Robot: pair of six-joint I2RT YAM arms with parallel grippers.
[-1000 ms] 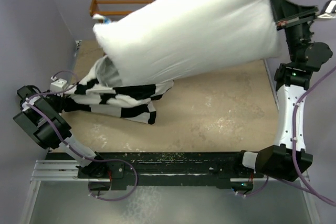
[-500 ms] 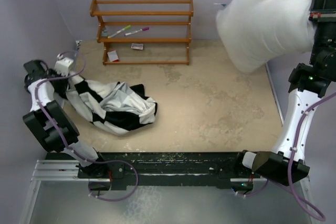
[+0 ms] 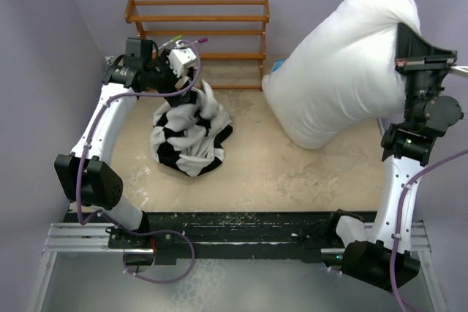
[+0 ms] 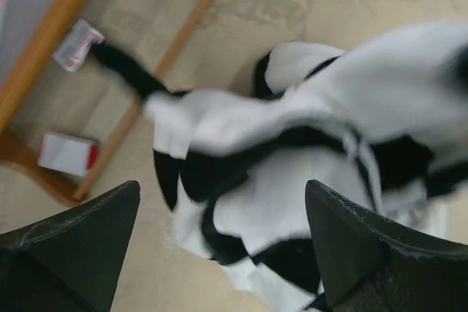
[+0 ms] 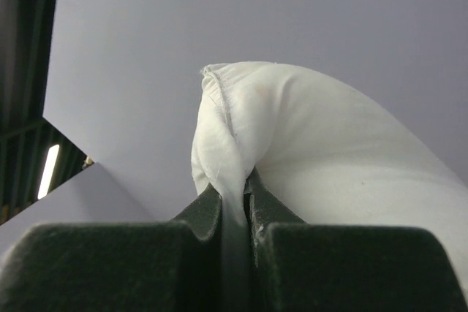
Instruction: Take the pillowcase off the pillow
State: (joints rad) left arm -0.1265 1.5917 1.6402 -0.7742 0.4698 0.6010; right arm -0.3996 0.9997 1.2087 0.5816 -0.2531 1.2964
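Note:
The black and white checkered pillowcase (image 3: 191,137) lies in a crumpled heap on the table, off the pillow. My left gripper (image 3: 189,63) hangs over its top by the rack, and it is open. In the left wrist view the pillowcase (image 4: 307,144) shows blurred below my left gripper (image 4: 223,188), with nothing between the fingers (image 4: 365,246). The plain white pillow (image 3: 344,71) hangs in the air at the right, its low corner near the table. My right gripper (image 3: 402,38) is shut on its edge. In the right wrist view my right gripper (image 5: 234,195) pinches the seamed edge of the pillow (image 5: 329,151).
A wooden rack (image 3: 197,16) stands against the back wall, with markers (image 3: 186,40) on a shelf. Its lower rails (image 4: 44,34) and two small cards (image 4: 67,154) show beside the pillowcase. Purple walls close in on the left and the back.
My left arm swung from the left edge to the rack, carrying the pillowcase, then opened and let it drop in a heap. The pillow came down lower at the right.

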